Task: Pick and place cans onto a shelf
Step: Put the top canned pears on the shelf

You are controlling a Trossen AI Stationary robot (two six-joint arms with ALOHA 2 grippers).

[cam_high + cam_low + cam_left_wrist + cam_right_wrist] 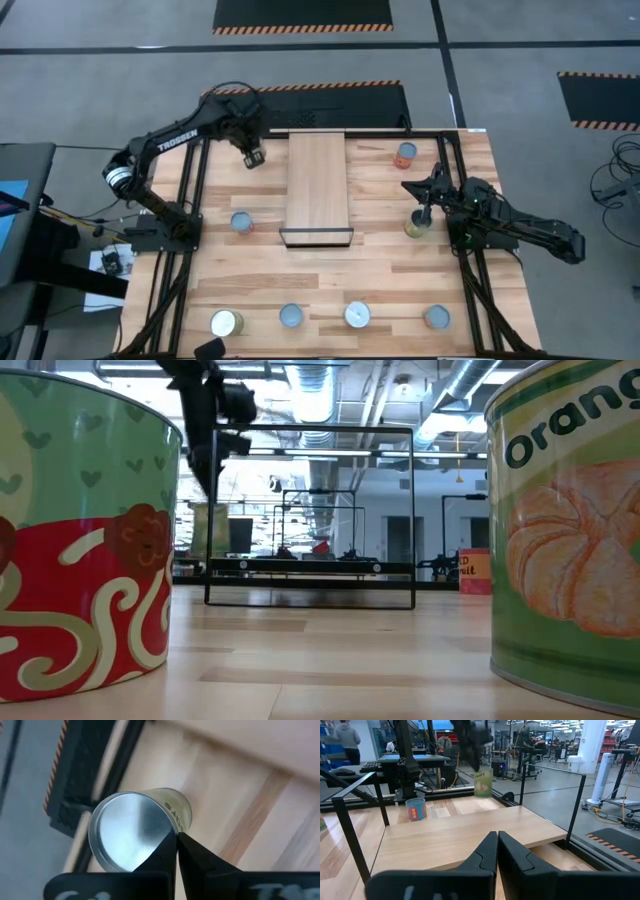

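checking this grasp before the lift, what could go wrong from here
1. The left gripper is shut at the rim of the yellow-green can, not around it, so the can may slip or tip if lifted.
2. The right gripper sits shut right by another can beside the shelf and could knock it.

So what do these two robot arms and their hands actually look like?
Both arms are dark, nearly black, built of jointed segments. The left arm carries white TROSSEN lettering and a silvery ring near its lower joint, with thin cables trailing from its base. Each hand, like the right hand, ends in two flat, black, tapering fingers; the left hand looks the same.
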